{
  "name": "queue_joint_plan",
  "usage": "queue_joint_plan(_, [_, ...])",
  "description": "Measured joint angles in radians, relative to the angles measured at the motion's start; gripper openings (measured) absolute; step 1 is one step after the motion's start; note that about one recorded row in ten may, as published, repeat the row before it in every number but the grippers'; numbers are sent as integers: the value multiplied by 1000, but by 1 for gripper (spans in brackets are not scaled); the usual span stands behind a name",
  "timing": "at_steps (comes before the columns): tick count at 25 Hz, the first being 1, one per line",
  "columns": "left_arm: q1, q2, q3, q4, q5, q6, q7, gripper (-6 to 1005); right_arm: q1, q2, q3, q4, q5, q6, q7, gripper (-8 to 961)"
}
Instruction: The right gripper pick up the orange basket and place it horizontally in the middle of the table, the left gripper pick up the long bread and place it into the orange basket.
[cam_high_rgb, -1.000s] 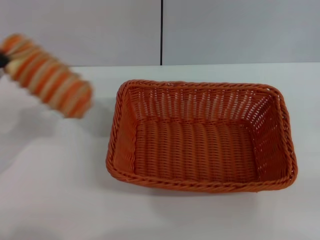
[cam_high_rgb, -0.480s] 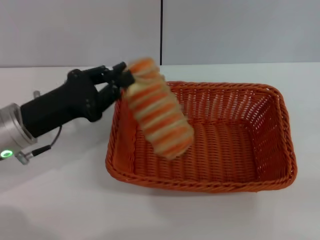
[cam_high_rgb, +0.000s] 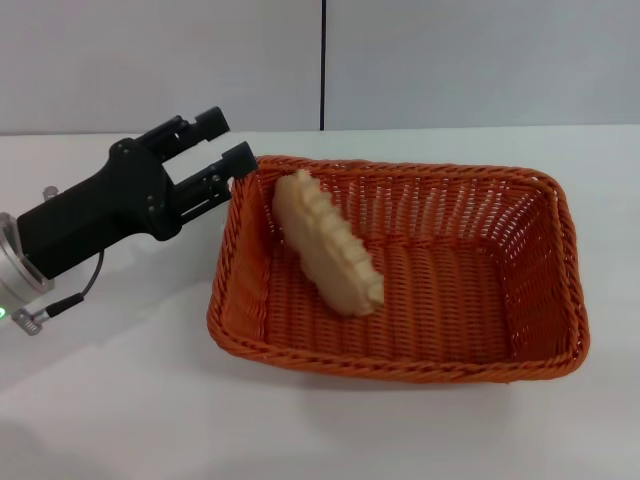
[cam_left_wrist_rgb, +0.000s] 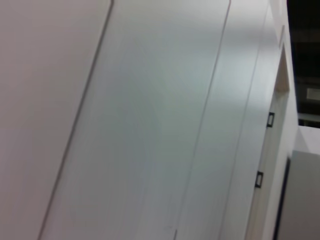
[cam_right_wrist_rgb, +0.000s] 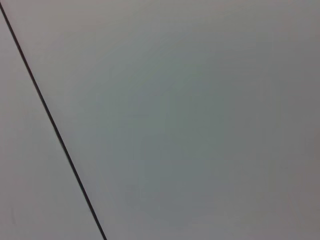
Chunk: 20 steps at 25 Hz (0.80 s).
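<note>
The orange basket lies lengthwise in the middle of the white table. Inside its left half rests the long bread, pale tan underside showing, leaning against the basket's left wall. My left gripper hovers just outside the basket's left rim, open, with nothing between its fingers and apart from the loaf. The right gripper is out of view. Both wrist views show only wall panels.
A grey wall with a dark vertical seam stands behind the table. Bare tabletop lies in front of the basket and to its left under my left arm.
The left gripper let go of the long bread, which dropped into the basket and turned underside up. The gripper has drawn back to the left of the rim.
</note>
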<state>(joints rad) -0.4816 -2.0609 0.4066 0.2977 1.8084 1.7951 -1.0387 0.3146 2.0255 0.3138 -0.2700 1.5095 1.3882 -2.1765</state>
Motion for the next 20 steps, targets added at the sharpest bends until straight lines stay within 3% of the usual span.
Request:
queue_joint_plan(7, [51, 1, 0, 1, -139, 0, 5, 676, 2, 2, 3, 7, 1, 7, 1, 403])
queue_joint_plan(13, [136, -2, -18, -48, -349, -7, 101, 669, 2, 4, 3, 26, 29, 13, 1, 403])
queue_joint_plan(16, [168, -4, -95, -156, -464, -1, 216, 666, 5, 6, 3, 27, 31, 15, 1, 403])
queue_joint_plan(17, [183, -6, -166, -231, -513, 3, 288, 666, 8, 9, 4, 28, 40, 15, 2, 403])
queue_joint_plan(18, [183, -6, -166, -231, -513, 3, 288, 666, 8, 9, 4, 28, 40, 15, 2, 403])
queue_joint_plan(20, [192, -7, -265, -313, -541, 5, 357, 667, 11, 12, 4, 28, 55, 15, 2, 403])
